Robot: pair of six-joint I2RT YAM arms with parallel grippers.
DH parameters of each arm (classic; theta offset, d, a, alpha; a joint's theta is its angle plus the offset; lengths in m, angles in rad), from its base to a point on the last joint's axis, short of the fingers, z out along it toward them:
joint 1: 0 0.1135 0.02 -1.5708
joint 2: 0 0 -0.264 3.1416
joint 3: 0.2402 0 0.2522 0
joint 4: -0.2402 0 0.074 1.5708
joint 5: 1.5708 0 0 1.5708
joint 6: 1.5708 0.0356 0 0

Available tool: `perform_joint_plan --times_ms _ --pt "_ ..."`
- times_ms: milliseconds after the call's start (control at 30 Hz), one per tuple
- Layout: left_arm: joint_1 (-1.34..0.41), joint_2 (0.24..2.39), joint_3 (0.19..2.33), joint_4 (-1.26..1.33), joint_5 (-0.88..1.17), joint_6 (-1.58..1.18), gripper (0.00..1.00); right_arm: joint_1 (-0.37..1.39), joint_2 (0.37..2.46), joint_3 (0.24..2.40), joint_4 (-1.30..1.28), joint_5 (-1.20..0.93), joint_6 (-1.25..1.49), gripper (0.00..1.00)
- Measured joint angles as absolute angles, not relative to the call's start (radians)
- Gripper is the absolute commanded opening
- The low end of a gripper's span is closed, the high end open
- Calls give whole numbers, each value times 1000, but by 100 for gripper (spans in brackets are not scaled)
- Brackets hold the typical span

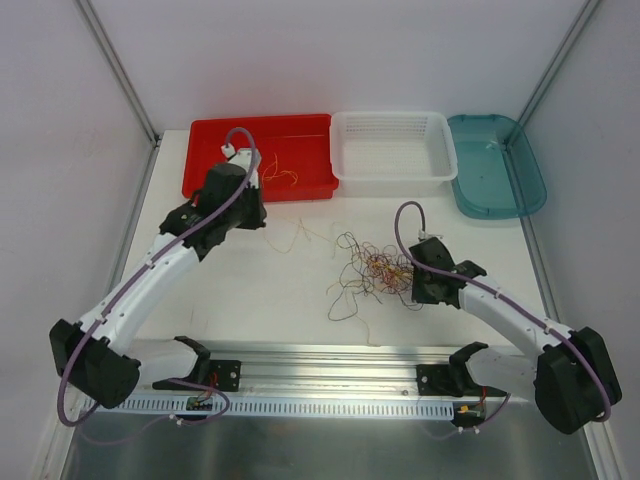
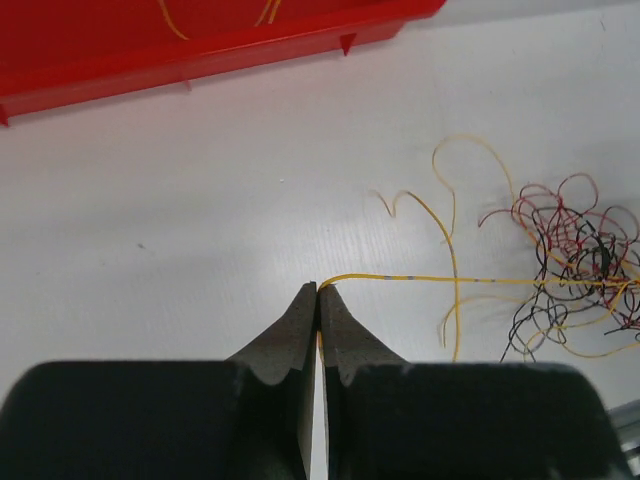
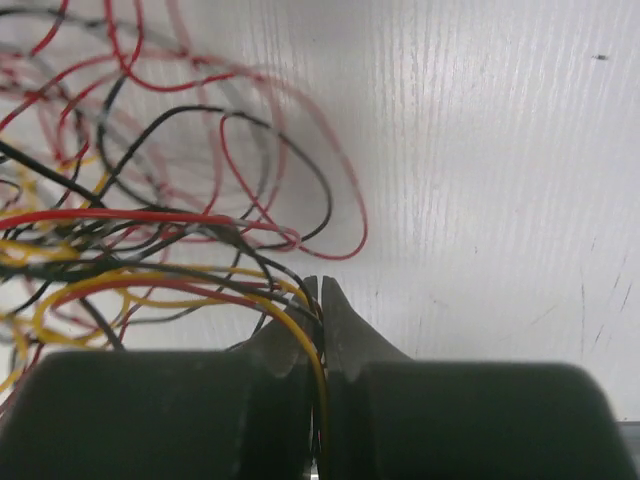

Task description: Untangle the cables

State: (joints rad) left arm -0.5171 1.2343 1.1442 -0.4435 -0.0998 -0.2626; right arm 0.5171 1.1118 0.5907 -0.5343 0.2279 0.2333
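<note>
The cables [image 1: 372, 270] lie as a loose clump of thin yellow, red and black wires on the white table, right of centre. My left gripper [image 1: 258, 220] sits just in front of the red tray. In the left wrist view the left gripper [image 2: 319, 288] is shut on one yellow cable [image 2: 450, 280], which runs nearly straight to the clump [image 2: 580, 260] at the right. My right gripper [image 1: 418, 285] is at the clump's right edge. In the right wrist view the right gripper [image 3: 320, 283] is shut on several yellow, red and black strands [image 3: 150, 240].
A red tray [image 1: 215, 135] at the back left holds a few loose yellow strands [image 1: 280, 175]. A white basket [image 1: 440, 160] and a teal tray [image 1: 500, 195] stand to its right. A metal rail [image 1: 330, 365] runs along the near edge between the arm bases.
</note>
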Motion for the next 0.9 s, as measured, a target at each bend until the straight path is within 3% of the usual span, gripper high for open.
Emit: perform_joint_plan --times_ms 333,633,733,767,867,900 --pt "-152 1082 1155 -574 -52 -352 0 455 1016 592 -535 208 253 1" --pt "-116 1071 1091 -576 39 -358 0 395 923 669 -636 194 233 8" --pt "-116 1050 998 -550 81 -348 0 393 923 694 -665 195 219 27" --pt "-116 1042 963 -548 102 -345 0 393 923 702 -675 194 211 44" --pt "-120 1022 870 -526 174 -329 0 402 923 726 -701 194 194 62" --pt "-128 1018 847 -518 193 -322 0 413 922 738 -710 195 190 63"
